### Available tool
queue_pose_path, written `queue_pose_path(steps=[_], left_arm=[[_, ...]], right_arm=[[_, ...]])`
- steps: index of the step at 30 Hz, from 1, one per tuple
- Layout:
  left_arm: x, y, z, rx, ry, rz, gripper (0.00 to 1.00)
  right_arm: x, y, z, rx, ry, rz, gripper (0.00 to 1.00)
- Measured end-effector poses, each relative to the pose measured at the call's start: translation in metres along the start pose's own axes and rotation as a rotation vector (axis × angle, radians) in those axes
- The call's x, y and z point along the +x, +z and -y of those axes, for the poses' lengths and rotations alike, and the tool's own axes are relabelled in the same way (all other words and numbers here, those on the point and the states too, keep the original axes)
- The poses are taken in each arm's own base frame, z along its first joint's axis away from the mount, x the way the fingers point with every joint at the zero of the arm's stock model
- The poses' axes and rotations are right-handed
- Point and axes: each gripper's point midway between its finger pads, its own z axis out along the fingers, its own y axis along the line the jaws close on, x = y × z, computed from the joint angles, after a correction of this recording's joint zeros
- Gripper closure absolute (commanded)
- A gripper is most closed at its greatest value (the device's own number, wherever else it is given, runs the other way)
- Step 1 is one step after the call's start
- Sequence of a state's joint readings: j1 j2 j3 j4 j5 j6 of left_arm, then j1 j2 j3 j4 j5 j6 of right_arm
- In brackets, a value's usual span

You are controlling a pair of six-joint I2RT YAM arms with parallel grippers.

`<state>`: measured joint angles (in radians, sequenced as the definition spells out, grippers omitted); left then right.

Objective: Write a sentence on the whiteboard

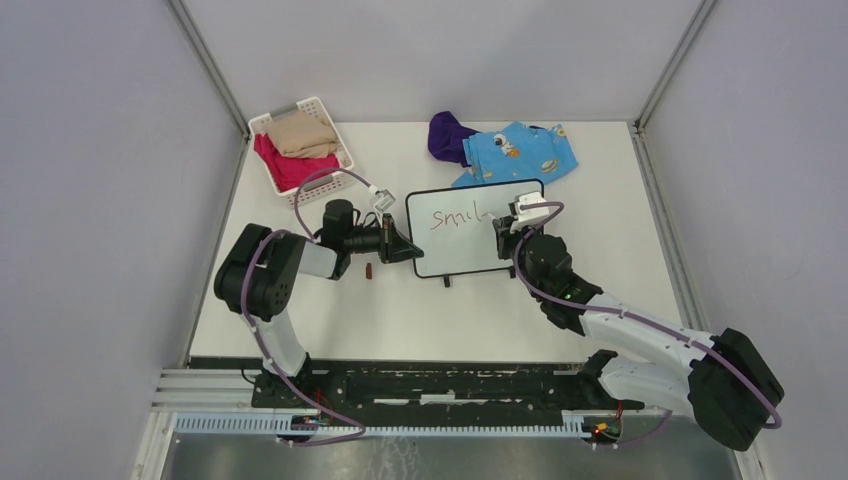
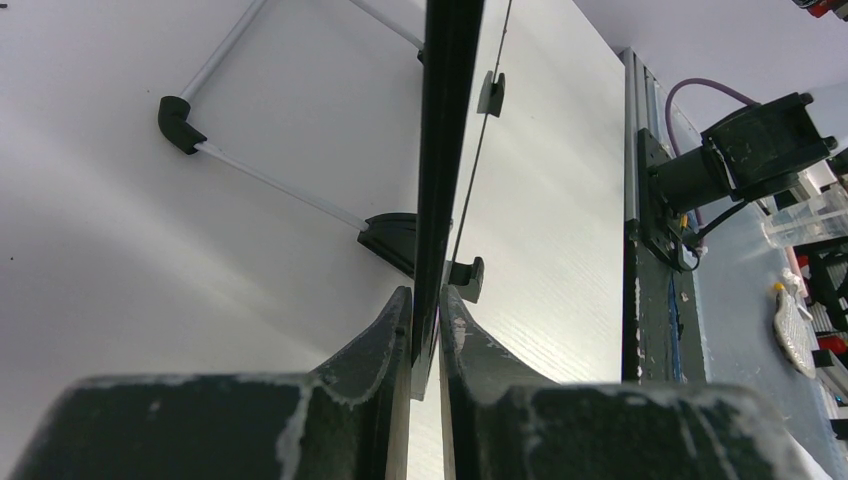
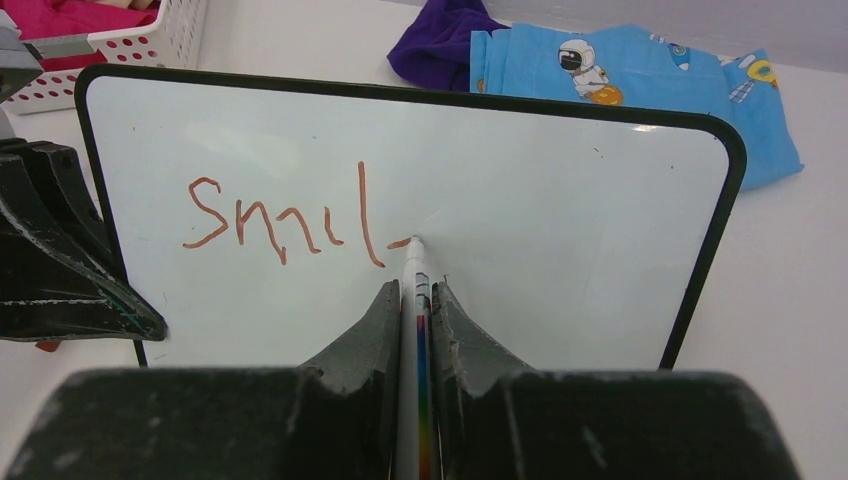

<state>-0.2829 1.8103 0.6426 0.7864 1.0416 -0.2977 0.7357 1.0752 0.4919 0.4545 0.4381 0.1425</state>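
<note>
Top external: basket [image 1: 341,142], clothes [image 1: 520,153] behind whiteboard [image 1: 465,246]; perhaps a cap [image 1: 368,271] near left fingers [image 1: 400,244].

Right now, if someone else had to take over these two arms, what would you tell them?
Left gripper: shut on the whiteboard at its left edge.
Right gripper: shut on the marker, tip touching the board.
Done: the sentence reads "smil" in reddish-brown, with the next stroke barely begun.
Left: finish that word, then write the rest.
</note>
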Motion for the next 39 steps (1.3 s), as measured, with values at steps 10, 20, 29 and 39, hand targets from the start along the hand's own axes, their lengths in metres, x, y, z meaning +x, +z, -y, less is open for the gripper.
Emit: queue_pose_path(steps=[10, 20, 29, 39], left_arm=[[0.0, 0.0, 0.0, 0.0, -0.002, -0.001, 0.98], [0.0, 0.0, 0.0, -0.001, -0.006, -0.005, 0.98], [0.0, 0.0, 0.0, -0.001, -0.008, -0.006, 0.98], [0.001, 0.001, 0.001, 0.001, -0.01, -0.009, 0.98]], right_arm=[[-0.004, 0.002, -0.002, -0.008, 0.002, 0.005, 1.0], [-0.002, 0.004, -0.009, -0.044, -0.003, 0.0, 1.0], [0.002, 0.002, -0.01, -0.054, 0.0, -0.006, 1.0], [0.013, -0.005, -0.001, -0.026, -0.007, -0.026, 1.0]])
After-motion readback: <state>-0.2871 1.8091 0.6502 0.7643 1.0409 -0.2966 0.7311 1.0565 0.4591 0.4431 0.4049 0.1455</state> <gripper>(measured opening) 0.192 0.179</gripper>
